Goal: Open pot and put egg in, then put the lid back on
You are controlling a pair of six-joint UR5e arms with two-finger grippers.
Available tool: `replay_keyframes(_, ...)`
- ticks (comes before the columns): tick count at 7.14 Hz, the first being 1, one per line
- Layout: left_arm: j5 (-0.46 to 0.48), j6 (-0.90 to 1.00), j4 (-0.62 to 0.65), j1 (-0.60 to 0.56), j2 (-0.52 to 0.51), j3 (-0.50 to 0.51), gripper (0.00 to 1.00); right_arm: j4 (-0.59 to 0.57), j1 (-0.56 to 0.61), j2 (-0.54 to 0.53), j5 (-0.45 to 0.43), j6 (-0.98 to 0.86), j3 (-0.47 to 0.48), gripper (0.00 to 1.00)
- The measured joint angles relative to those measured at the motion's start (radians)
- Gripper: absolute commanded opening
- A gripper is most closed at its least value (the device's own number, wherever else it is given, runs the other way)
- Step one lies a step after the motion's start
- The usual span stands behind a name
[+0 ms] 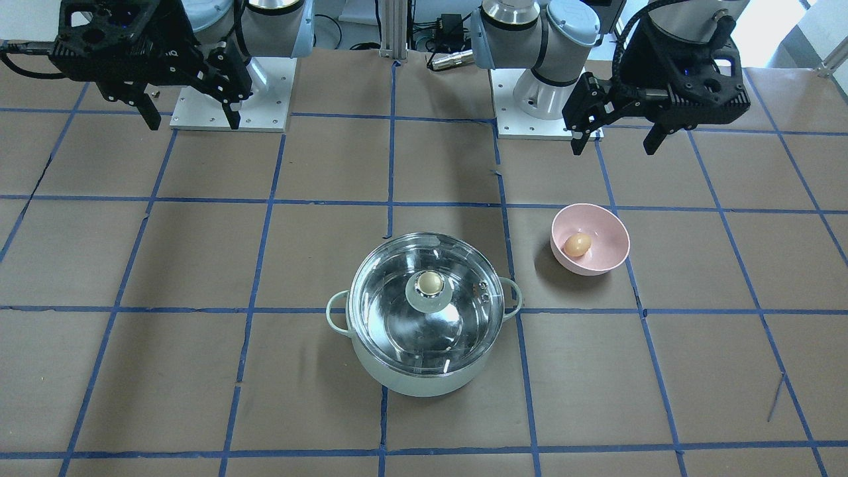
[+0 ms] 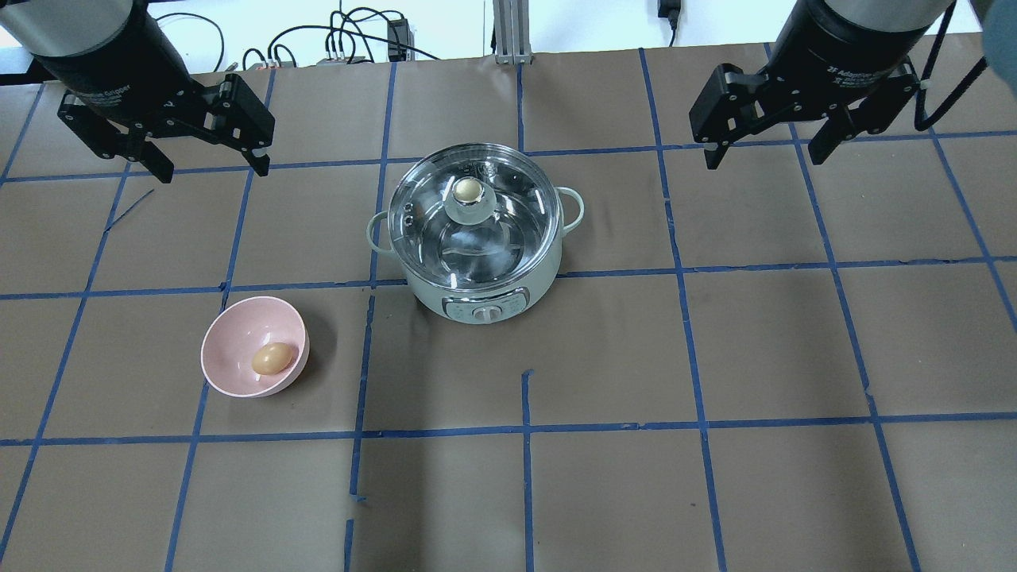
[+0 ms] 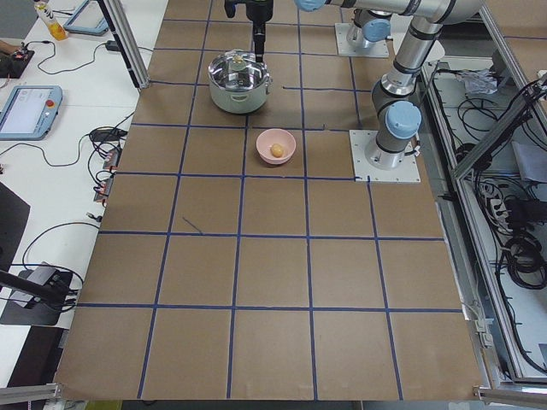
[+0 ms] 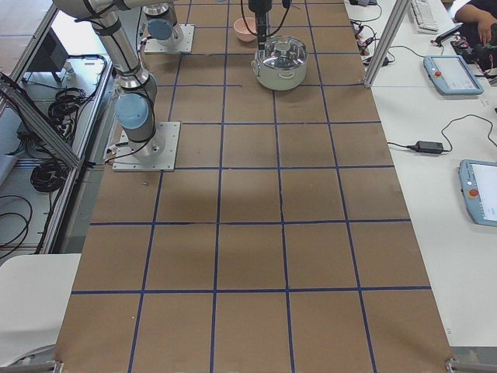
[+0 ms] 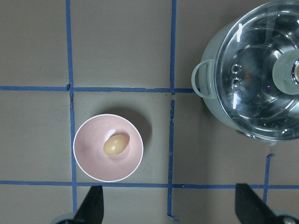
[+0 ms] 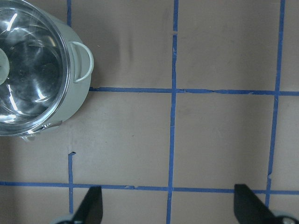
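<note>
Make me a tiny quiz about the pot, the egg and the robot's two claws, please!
1. True or false: the lid sits on the pot.
2. Where is the egg? A) inside the pot B) in the pink bowl C) on top of the lid
3. Which hangs nearer the pink bowl, the left gripper or the right gripper?
Key: 1 true; 2 B; 3 the left gripper.
</note>
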Motion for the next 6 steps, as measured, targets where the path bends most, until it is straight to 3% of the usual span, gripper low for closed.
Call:
replay_keyframes(2, 0.0, 0.012, -0.002, -0.001, 0.014, -0.024, 1.0, -0.105, 0.091, 0.129, 0.008, 0.044, -0.039, 1.0)
replay_keyframes(4, 0.002, 0.09, -0.005, 0.006, 0.035, -0.063, 1.0, -0.174, 0.227, 0.344, 0.014, 0.245, -0.203, 1.0)
replay_keyframes(6, 0.002, 0.163, -0.004, 0.036, 0.038, -0.111, 1.0, -0.25, 0.327, 0.472, 0.045, 0.415, -0.283, 1.0)
